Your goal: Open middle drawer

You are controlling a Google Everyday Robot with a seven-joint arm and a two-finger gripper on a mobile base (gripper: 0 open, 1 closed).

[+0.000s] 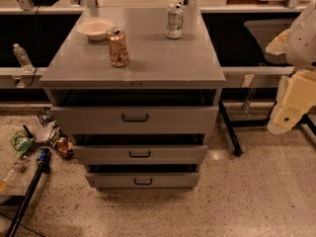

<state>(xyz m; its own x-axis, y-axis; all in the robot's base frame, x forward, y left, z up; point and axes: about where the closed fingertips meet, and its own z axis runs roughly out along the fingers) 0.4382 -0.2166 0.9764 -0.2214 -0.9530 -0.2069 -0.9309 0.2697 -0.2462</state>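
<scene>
The grey cabinet stands in the middle of the camera view with three drawers stacked in its front. The middle drawer is the wide, shallow second one, with a small black handle; a dark gap shows above its front. The taller top drawer sits above it and the narrower lowest drawer below. My gripper, cream-coloured, hangs at the right edge of the view, well to the right of the cabinet and about level with the top drawer, touching nothing.
On the cabinet top stand a white bowl, a brown can and a white can. Litter and a black pole lie on the floor at left. A black table leg stands right of the cabinet.
</scene>
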